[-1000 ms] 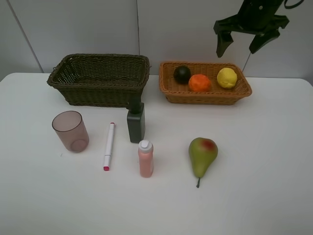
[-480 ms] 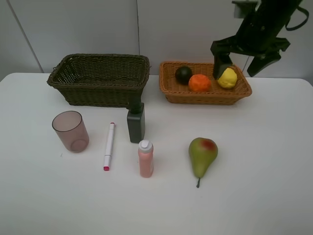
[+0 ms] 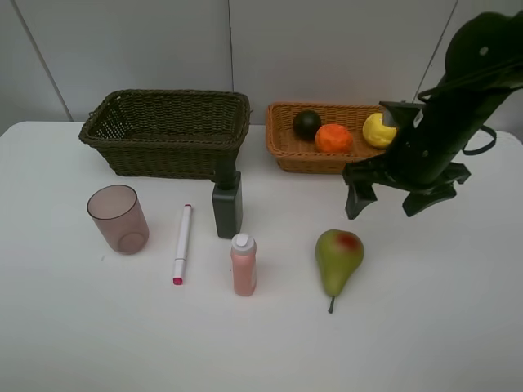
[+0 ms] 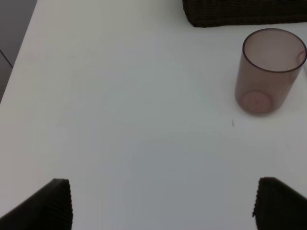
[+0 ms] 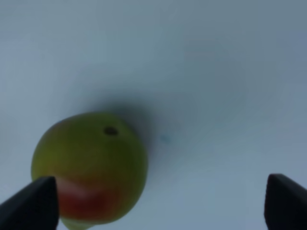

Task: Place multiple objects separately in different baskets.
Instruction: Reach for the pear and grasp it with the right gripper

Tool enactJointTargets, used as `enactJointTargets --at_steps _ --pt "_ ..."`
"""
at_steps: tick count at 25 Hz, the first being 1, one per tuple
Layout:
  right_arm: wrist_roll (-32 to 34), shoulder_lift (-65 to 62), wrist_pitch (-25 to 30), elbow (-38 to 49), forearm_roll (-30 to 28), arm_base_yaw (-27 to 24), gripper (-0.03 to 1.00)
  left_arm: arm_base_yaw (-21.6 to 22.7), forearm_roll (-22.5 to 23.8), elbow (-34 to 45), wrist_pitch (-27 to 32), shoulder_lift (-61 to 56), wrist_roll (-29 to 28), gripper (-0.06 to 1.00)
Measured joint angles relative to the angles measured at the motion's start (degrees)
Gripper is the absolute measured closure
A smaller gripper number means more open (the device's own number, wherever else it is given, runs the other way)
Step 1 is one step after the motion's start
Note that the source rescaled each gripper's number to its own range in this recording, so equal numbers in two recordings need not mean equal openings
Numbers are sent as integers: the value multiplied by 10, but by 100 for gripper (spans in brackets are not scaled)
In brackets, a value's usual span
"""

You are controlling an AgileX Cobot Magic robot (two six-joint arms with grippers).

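White worktop [image 3: 441,318], two wicker baskets along its far edge. Dark olive-brown basket [image 3: 163,160] toward the far left corner, nothing seen inside it. Orange-tan basket [image 3: 304,158] just right of the middle of the far edge, shallower, holding three fruits in a row: dark green round fruit [image 3: 306,124], orange [image 3: 333,138], lemon [image 3: 376,131], the lemon partly hidden by the right arm. Right gripper [image 3: 384,202] hangs over the worktop between the tan basket and the pear [image 3: 338,258], jaws spread wide, nothing between them. Pear lies on its side right of the middle, stem toward the near edge. In the right wrist view the pear [image 5: 91,165] sits close to one fingertip, off centre under the right gripper [image 5: 160,206]; contact not seen. Left half of the worktop, left to right: pinkish cup [image 3: 118,219] upright, white-pink marker [image 3: 182,243] lying flat, dark green bottle [image 3: 227,205] upright just in front of the dark basket, pink bottle [image 3: 243,265] upright nearer the near edge. Left gripper [image 4: 163,206] is over bare worktop by the left edge, jaws fully apart and holding nothing, the cup [image 4: 268,72] well ahead of it.
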Motion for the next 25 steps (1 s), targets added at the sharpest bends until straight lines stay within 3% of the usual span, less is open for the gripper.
enactJointTargets --at_steps 4,13,25 --pt "1 0 -57 45 24 19 22 0 0 0 0 0 0 -6" --pt "18 3 -123 50 55 83 22 0 0 0 0 0 0 -6" --pt "40 89 -142 50 56 86 22 0 0 0 0 0 0 -6"
